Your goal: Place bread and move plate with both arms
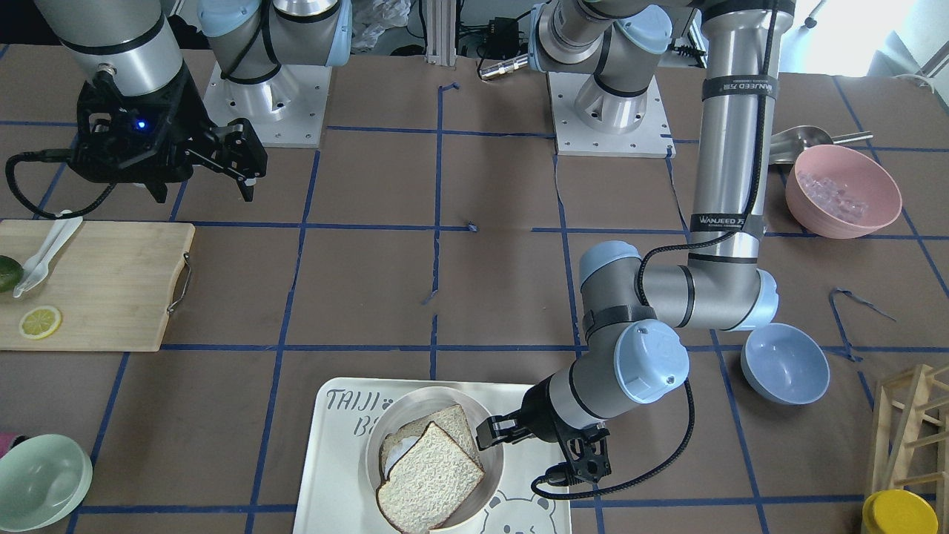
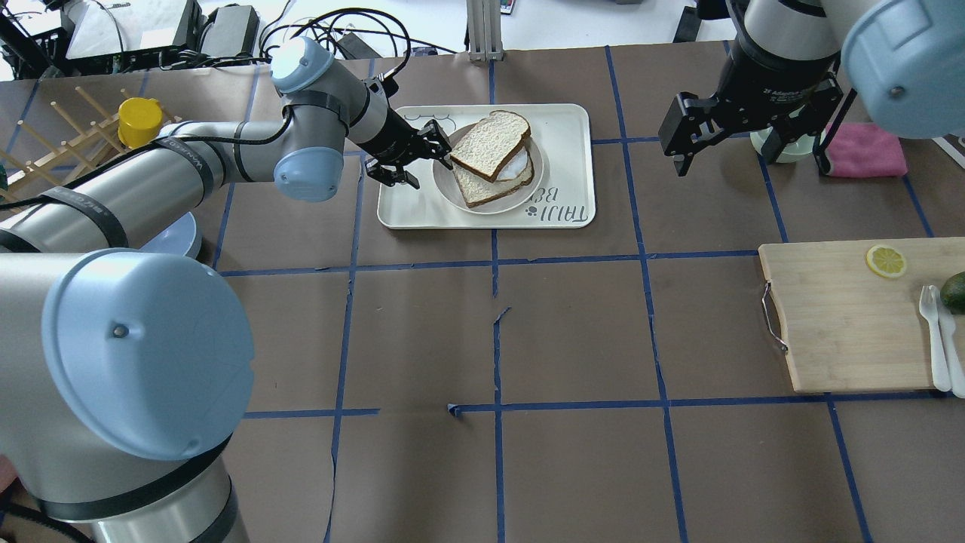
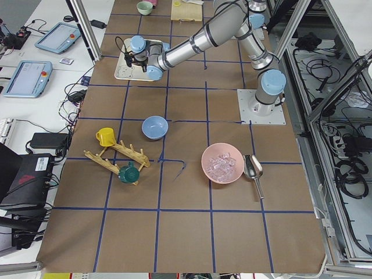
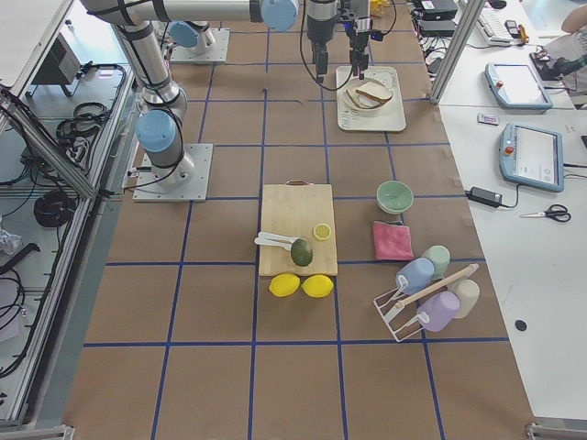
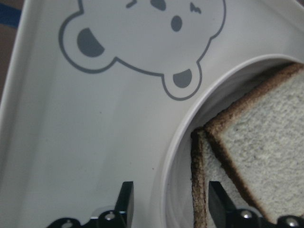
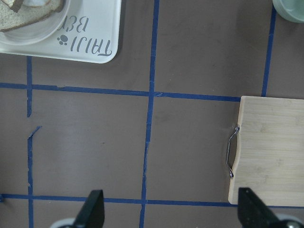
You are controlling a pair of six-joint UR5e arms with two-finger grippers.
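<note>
- Seeing brown table (image 2: pixel 573 339), blue tape (image 2: pixel 573 259) grid, on my feed.
- Left gripper (image 5: pixel 170 194) spread, straddling the plate (image 2: pixel 520 200) rim on the tray (image 2: pixel 562 128).
- Right gripper (image 6: pixel 171 213) wide, empty.

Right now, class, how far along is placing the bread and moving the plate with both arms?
Done: the bread lies on the plate, atop another slice. In hand: the left gripper, open, straddles the plate's rim. Left: closing it, bringing over the right gripper, which hangs open above the table, and moving the plate, now on the tray.
</note>
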